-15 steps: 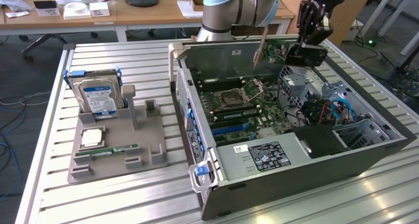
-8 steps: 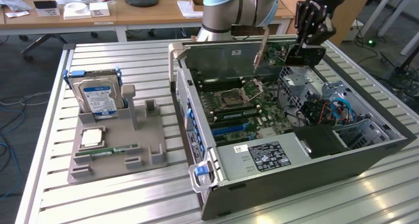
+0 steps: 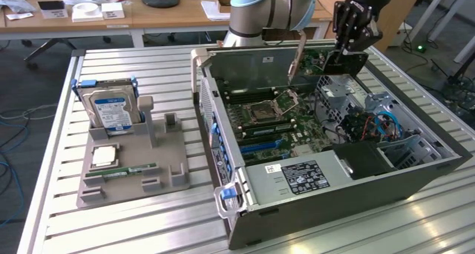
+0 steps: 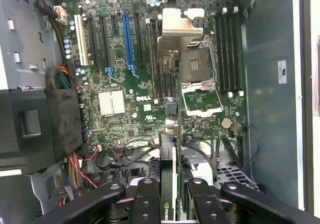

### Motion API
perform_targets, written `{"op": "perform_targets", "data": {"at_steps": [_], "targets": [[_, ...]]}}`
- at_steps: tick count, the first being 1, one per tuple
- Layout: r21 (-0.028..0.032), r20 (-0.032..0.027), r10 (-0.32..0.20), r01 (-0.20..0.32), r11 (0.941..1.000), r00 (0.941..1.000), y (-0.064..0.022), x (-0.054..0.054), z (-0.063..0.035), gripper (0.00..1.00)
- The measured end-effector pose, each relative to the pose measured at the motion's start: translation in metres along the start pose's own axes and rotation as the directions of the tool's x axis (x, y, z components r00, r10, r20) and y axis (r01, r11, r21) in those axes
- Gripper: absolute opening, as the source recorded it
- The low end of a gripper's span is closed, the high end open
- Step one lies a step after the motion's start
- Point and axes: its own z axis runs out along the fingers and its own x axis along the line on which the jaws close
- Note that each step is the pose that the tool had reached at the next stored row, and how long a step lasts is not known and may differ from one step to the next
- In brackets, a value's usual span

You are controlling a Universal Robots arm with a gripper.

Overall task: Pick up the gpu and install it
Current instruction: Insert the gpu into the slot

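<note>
Holding the gpu [image 3: 345,64] edge-on in the partly closed gripper [image 3: 347,47], hovering at 1 o'clock above the open computer case [image 3: 334,201], pickup judged done, card not yet seated in any slot of the motherboard [image 4: 145,119].

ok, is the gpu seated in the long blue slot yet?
No, the gpu is clamped edge-on in the gripper, and the long blue slot on the motherboard stands empty.
</note>
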Motion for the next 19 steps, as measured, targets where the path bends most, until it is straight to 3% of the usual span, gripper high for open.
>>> {"op": "perform_targets", "data": {"at_steps": [10, 19], "targets": [[-0.0019, 0.0021, -0.067, 0.067, 0.9977, 0.9977, 0.0029, 0.000, 0.0024, 0.26], [-0.0039, 0.0025, -0.080, 0.080, 0.9968, 0.9968, 0.0080, 0.001, 0.0115, 0.26]]}}
